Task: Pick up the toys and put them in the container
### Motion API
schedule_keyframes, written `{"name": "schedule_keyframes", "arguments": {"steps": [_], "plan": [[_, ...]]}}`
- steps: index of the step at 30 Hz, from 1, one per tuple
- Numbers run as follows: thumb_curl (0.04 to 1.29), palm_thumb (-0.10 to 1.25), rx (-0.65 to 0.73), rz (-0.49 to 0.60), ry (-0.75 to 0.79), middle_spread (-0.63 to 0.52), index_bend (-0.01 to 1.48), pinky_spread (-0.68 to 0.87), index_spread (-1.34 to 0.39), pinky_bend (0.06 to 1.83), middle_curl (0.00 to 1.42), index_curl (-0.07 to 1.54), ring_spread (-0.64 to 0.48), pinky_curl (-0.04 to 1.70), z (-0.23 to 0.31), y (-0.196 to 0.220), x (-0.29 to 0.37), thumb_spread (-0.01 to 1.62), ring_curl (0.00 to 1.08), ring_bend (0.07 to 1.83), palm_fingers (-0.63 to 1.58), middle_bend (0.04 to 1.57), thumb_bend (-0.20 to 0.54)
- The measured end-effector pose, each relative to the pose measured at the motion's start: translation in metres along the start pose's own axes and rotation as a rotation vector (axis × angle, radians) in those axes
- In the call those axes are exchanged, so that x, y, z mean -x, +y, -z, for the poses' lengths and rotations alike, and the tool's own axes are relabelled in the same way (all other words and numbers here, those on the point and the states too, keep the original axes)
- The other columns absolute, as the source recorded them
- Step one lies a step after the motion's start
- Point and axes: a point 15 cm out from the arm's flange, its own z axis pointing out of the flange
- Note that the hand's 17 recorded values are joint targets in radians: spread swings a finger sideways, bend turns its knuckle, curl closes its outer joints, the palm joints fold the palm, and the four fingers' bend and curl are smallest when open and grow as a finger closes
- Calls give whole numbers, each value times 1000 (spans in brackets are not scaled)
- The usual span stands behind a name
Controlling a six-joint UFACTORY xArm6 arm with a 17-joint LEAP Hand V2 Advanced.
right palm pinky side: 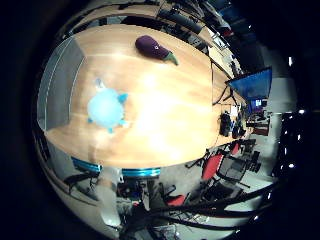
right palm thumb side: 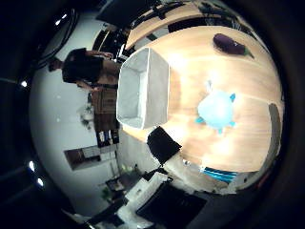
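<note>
A light blue toy [right palm thumb side: 215, 111] lies near the middle of the wooden table [right palm thumb side: 191, 67]. A purple aubergine toy with a green stem [right palm pinky side: 153, 46] lies by the table's far edge, away from the blue one. A pale grey rectangular container [right palm thumb side: 126, 91] stands at one end of the table, and I see nothing in it. My right hand is well above the table, over the side near the blue toy. A black part of it [right palm thumb side: 163, 145] reaches in beside the container. Its state does not show.
A monitor with a blue screen [right palm pinky side: 254, 82] stands on a desk past the table's end away from the container, and red chairs [right palm pinky side: 211, 165] stand on the floor past one long edge of the table. A person in dark clothes [right palm thumb side: 82, 67] stands beyond the container's end.
</note>
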Motion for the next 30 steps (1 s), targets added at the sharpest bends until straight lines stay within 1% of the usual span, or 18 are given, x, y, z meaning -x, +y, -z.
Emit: {"name": "schedule_keyframes", "arguments": {"steps": [6, 11, 18, 25, 30], "plan": [[259, 268, 4, 15, 33, -128, 161, 411, -465, 326, 355, 279, -12, 279, 4, 4, -6, 1099, 231, 400, 299, 224, -17], [269, 301, 21, 13, 56, -127, 156, 414, -461, 362, 352, 275, -12, 286, 1, 8, -12, 1083, 232, 405, 296, 207, -19], [274, 328, 122, -2, 28, -126, 149, 415, -457, 400, 353, 267, -17, 295, -41, 29, -15, 1069, 234, 414, 276, 200, -21], [279, 341, 110, 3, 80, -124, 144, 427, -450, 458, 350, 256, -13, 305, -47, 23, -27, 1033, 238, 428, 242, 192, -27], [283, 354, 126, 23, 80, -123, 144, 433, -447, 493, 348, 251, -13, 310, -75, 16, -22, 1016, 240, 441, 229, 198, -24]]}}
